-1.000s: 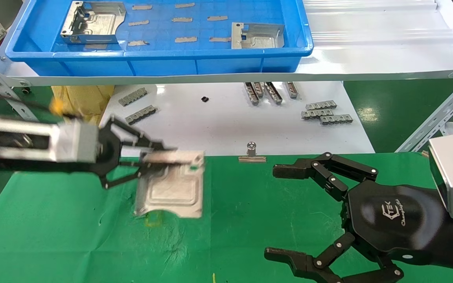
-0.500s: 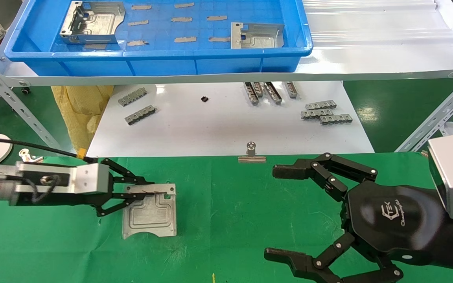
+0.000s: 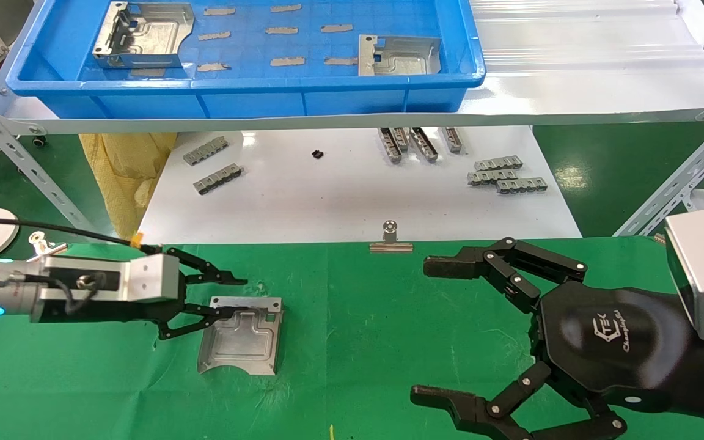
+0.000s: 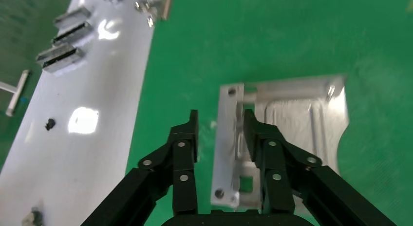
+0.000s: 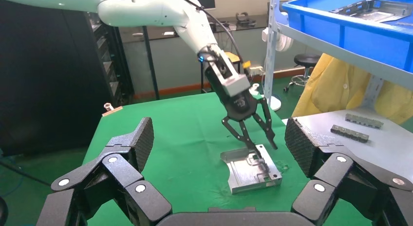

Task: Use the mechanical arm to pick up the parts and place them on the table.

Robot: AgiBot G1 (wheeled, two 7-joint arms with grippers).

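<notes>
One silvery stamped part [image 3: 242, 336] lies flat on the green cloth table [image 3: 358, 342], flange toward the shelf. My left gripper [image 3: 230, 297] is open. Its two fingers straddle the part's upturned flange, one outside it and one over the plate. The left wrist view shows the part [image 4: 292, 119] with the left gripper [image 4: 221, 119] spread round the flange. The right wrist view shows the same part [image 5: 253, 170] and the left gripper [image 5: 264, 148] farther off. My right gripper [image 3: 425, 330] is wide open and empty over the cloth at the right. Two more parts [image 3: 144, 33] [image 3: 398, 56] lie in the blue tray.
The blue tray [image 3: 242, 85] sits on a white shelf above and behind the table. A white board [image 3: 352, 195] beyond the cloth carries small grey ridged strips [image 3: 508, 174]. A binder clip [image 3: 392, 238] holds the cloth's far edge. A yellow bag [image 3: 126, 159] hangs at the back left.
My left gripper carried the part down and to the left onto the cloth, then opened and let it go. The right arm has not moved.
</notes>
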